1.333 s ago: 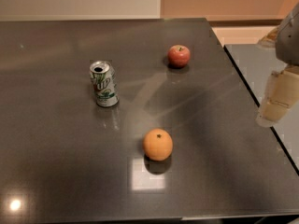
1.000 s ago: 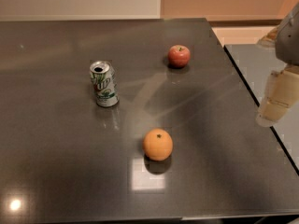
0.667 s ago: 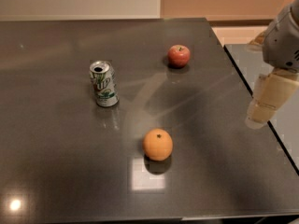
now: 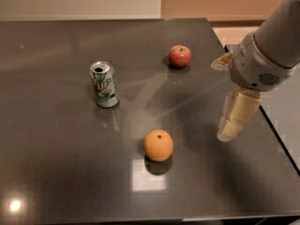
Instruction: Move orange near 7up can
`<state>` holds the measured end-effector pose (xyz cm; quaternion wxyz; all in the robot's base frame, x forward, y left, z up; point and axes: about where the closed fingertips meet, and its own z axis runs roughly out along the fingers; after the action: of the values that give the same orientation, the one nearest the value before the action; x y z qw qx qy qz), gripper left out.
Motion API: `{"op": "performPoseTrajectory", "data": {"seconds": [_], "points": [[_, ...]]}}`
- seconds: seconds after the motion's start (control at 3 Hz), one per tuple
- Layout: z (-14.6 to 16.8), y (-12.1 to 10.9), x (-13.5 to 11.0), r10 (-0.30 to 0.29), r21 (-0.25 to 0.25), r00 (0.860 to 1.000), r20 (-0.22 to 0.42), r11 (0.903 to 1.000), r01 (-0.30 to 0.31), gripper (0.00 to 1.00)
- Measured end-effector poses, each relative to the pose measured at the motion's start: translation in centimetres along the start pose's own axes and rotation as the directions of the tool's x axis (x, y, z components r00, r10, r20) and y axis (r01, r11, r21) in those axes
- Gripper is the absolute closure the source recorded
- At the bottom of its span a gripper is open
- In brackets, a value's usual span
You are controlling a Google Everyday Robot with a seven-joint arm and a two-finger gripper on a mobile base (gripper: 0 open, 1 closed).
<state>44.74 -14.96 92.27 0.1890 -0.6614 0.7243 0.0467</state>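
The orange (image 4: pixel 158 145) sits on the dark table (image 4: pixel 56 172), front of centre, with its stem dimple up. The 7up can (image 4: pixel 104 84) stands upright to its back left, well apart from it. My gripper (image 4: pixel 233 120) hangs above the table's right side, to the right of the orange and clear of it, its cream fingers pointing down. It holds nothing that I can see.
A small red apple (image 4: pixel 180 56) rests at the back, right of centre. The table's right edge (image 4: pixel 262 114) runs just right of the gripper, with a second grey surface (image 4: pixel 286 107) beyond it. Bright light reflections lie near the front edge.
The arm and gripper have moved left from the right border in over the table, towards the orange. The orange, can and apple have not moved.
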Motion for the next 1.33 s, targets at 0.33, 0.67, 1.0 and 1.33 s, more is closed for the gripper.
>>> {"op": "performPoseTrajectory", "data": {"seconds": [0.33, 0.67, 1.0, 1.33], "points": [[2.3, 1.4, -1.7, -0.061, -0.053, 0.995, 0.083, 0.9964, 0.066, 0.00], [3.9, 3.4, -3.1, -0.119, -0.112, 0.979, 0.165, 0.9841, 0.138, 0.00], [5.7, 4.8, -4.3, -0.167, -0.146, 0.961, 0.222, 0.9684, 0.202, 0.00], [7.1, 5.7, -5.6, -0.208, -0.172, 0.944, 0.257, 0.9513, 0.256, 0.00]]}}
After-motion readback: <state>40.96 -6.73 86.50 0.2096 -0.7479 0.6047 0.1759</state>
